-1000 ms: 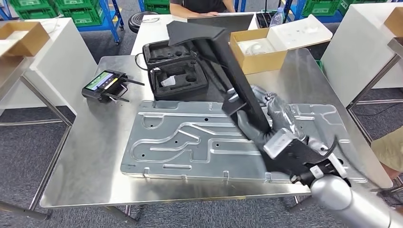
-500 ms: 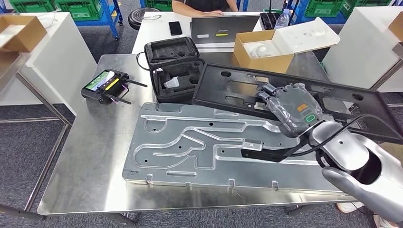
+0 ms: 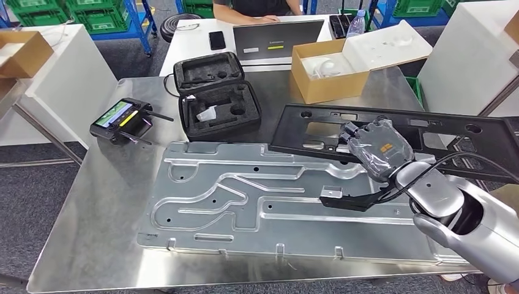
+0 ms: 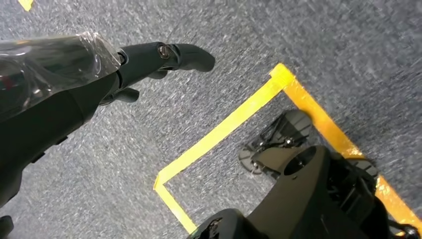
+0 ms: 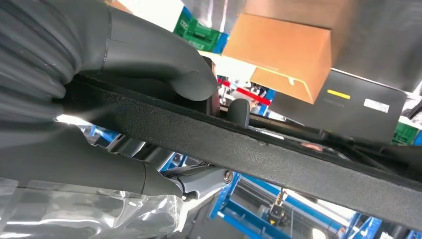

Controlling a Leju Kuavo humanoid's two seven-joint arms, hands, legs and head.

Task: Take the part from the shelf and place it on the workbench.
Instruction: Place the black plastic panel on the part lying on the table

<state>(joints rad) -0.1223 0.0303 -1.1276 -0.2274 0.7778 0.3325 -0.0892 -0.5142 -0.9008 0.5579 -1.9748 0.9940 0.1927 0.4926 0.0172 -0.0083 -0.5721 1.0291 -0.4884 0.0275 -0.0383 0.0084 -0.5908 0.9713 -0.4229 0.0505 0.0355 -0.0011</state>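
The part is a long flat black panel (image 3: 428, 131) with cut-outs. My right hand (image 3: 378, 147) grips it near its middle and holds it almost level, low over the right back of the steel workbench (image 3: 104, 208). Its left end overlaps the far edge of a large embossed silver plate (image 3: 245, 190) lying on the bench. In the right wrist view the thumb (image 5: 164, 59) presses on one face of the panel's edge (image 5: 278, 154) and the fingers wrap the other. My left hand (image 4: 74, 94) hangs over grey carpet, fingers apart, holding nothing.
On the bench behind the plate stand an open black foam case (image 3: 214, 101), a handheld controller (image 3: 119, 119) and a cardboard box (image 3: 324, 73). A laptop (image 3: 278, 40) and a seated person (image 3: 257, 7) are at the table beyond. White tables flank both sides.
The panel has swung from standing steeply on end to lying nearly flat, then sunk lower and slightly right in my right hand. The camera view has shifted a little.
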